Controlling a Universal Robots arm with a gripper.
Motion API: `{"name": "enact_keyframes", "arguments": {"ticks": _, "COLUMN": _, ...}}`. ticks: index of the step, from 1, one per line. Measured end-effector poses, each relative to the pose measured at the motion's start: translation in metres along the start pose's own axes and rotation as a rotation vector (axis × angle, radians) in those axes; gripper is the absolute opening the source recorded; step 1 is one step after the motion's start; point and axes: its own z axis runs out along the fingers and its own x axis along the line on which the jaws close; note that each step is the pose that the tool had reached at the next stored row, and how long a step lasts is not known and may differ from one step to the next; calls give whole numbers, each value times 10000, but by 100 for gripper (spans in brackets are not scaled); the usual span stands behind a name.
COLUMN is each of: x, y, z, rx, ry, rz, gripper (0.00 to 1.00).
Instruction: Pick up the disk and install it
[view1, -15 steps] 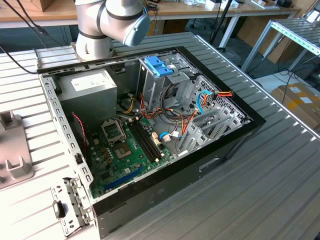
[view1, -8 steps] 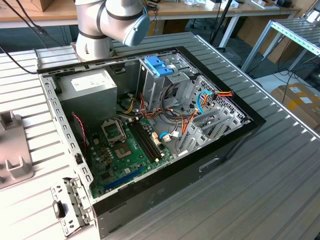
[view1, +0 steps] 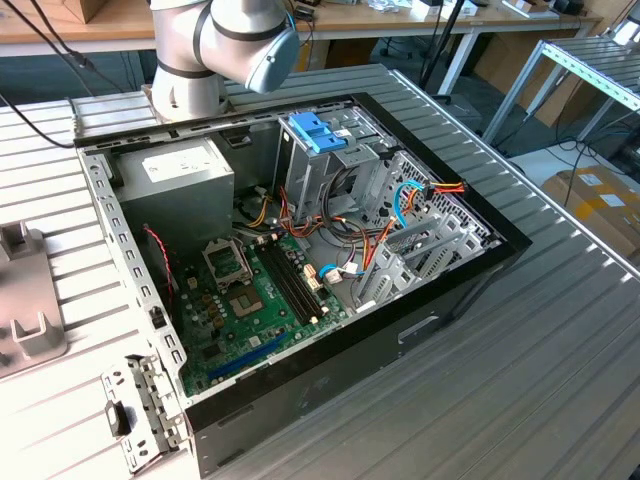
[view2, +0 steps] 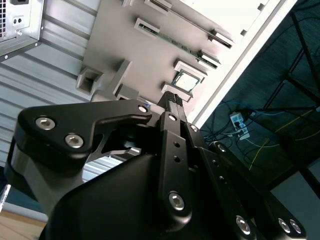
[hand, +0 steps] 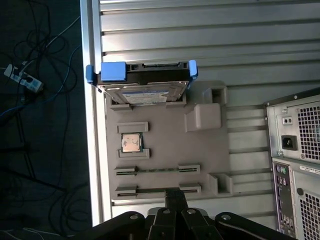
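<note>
— The gripper (hand: 175, 194) was closed on nothing, I saw, well apart from the disk (hand: 144, 84).
— Where was it?
— Resting in the grey holder (hand: 165, 150) on the desk (hand: 200, 40), beside the computer case (hand: 295, 165). Not yet picked up or installed.

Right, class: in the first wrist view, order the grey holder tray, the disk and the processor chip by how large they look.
Largest: grey holder tray.
Next: disk.
Smallest: processor chip, seated in the tray.
</note>
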Motion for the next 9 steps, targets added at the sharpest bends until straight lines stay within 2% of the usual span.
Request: {"name": "enact_keyframes", "arguments": {"ticks": 9, "x": 40, "y": -3, "z": 2, "rx": 0, "ry": 0, "rz": 0, "gripper": 11}}
